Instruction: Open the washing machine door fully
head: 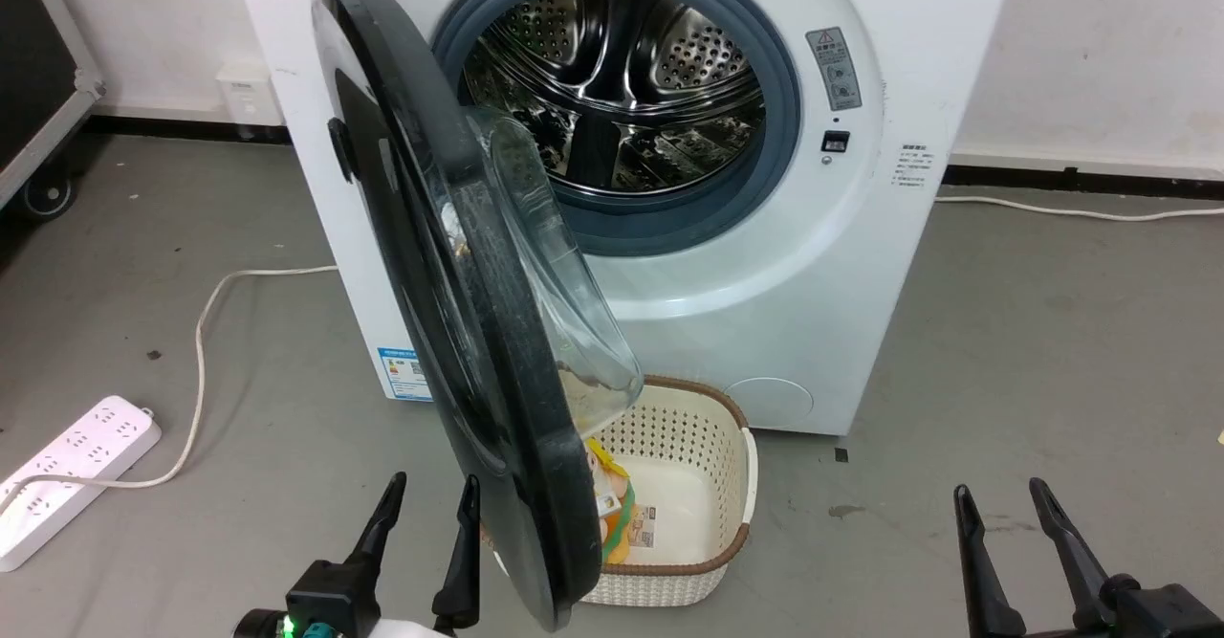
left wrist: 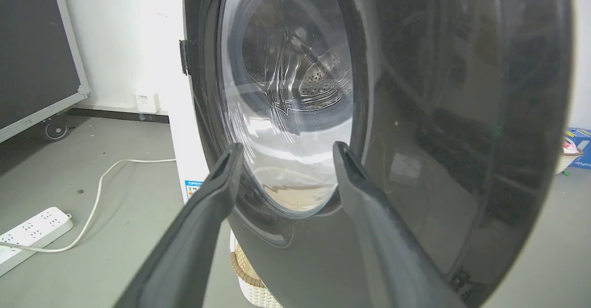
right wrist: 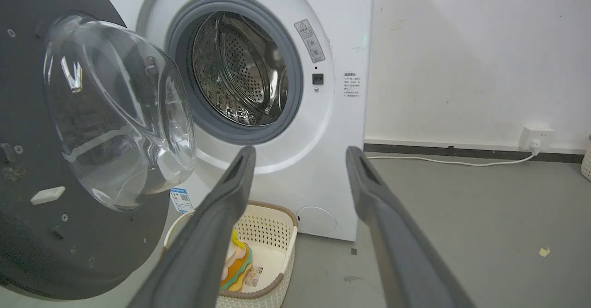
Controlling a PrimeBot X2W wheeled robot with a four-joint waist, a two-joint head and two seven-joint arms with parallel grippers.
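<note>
The washing machine door [head: 449, 284] hangs about half-swung off the washing machine [head: 813, 265], over the basket [head: 708, 418], so the left gripper [head: 430, 490] sits spread open right by its outer face, probably to drag it wider, while the right gripper [head: 999, 493] idles wide open, well clear.

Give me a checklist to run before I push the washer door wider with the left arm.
1. Door fully open: not ok. The washing machine door stands roughly square to the washing machine, not swung back.
2. Left gripper free: ok. It is open and holds nothing.
3. Left gripper touching the door's outer face: cannot tell. Its fingers are close beside it.
4. Right gripper out of the way: ok. It is open and apart from the door.
5. Swing side: likely ok. The power strip and cable lie flat on the floor.
</note>
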